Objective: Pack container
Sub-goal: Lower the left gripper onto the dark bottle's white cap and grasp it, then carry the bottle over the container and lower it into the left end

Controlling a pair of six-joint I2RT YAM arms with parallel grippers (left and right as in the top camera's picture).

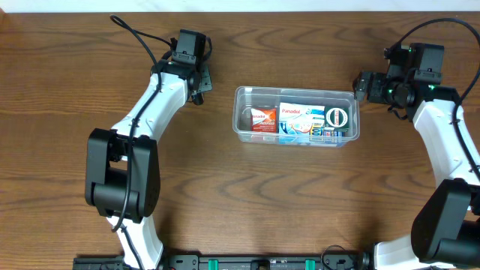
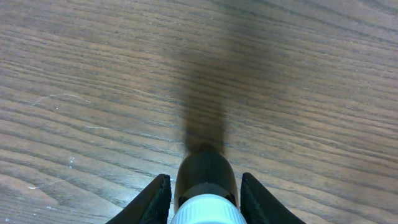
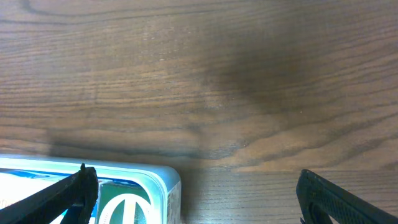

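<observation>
The clear plastic container (image 1: 240, 112) stands at the middle of the table. In it lie a red-and-white packet (image 1: 263, 120), a blue-and-white carton (image 1: 300, 120) and a green-and-white round item (image 1: 338, 118). My left gripper (image 1: 197, 88) is to the left of the container, behind its far left corner. It is closing on a dark bottle with a white cap (image 2: 205, 177), which sits between its fingers (image 2: 205, 202) over bare wood. My right gripper (image 1: 363, 86) is open and empty by the container's far right corner (image 3: 168, 186); its fingers (image 3: 199, 199) spread wide.
The brown wooden tabletop (image 1: 300, 202) spreads all round the container. A black cable (image 1: 139, 34) loops behind the left arm. The table's far edge runs along the top of the overhead view.
</observation>
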